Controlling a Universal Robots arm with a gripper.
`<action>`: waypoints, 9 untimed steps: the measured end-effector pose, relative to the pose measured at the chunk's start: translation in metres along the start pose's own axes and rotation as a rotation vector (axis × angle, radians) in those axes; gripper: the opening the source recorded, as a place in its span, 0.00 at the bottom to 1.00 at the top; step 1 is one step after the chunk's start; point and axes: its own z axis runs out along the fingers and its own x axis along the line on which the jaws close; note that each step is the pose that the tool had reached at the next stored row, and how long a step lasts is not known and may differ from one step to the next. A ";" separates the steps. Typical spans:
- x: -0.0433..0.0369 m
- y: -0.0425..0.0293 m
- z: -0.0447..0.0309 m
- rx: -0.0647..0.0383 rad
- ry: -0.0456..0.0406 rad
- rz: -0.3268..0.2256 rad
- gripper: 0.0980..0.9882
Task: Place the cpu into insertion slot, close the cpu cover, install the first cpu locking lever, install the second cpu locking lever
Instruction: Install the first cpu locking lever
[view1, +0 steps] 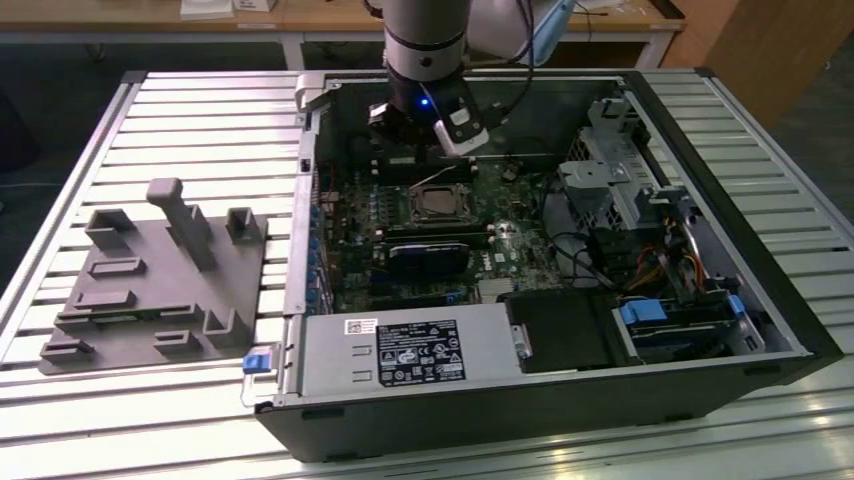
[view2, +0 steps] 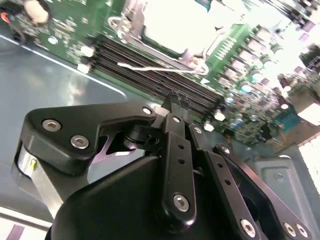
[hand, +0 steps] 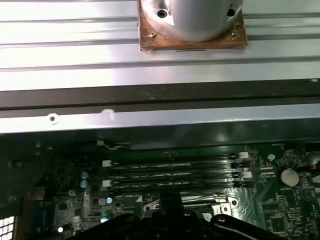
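The slatted metal table (view1: 200, 110) carried an open computer case (view1: 534, 425) across the centre and right of the exterior view, with a grey fixture plate (view1: 147, 290) at the frame's left. The arm (view1: 427, 40) stood at the upper centre, and its end effector (view2: 172, 100) hung over the green motherboard (view1: 527, 250), fingers drawn together with nothing seen between them. The insertion slot (view1: 438, 206), metal-rimmed with a shiny centre, sat just below it near the frame's middle; whether the cpu lay inside could not be told.
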 end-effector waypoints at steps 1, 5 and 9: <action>-0.0030 0.0002 0.0002 0.001 0.0002 0.000 0.01; -0.0119 0.0008 0.0006 0.023 -0.0009 0.000 0.01; -0.0125 0.0009 0.0007 0.091 -0.0092 0.000 0.01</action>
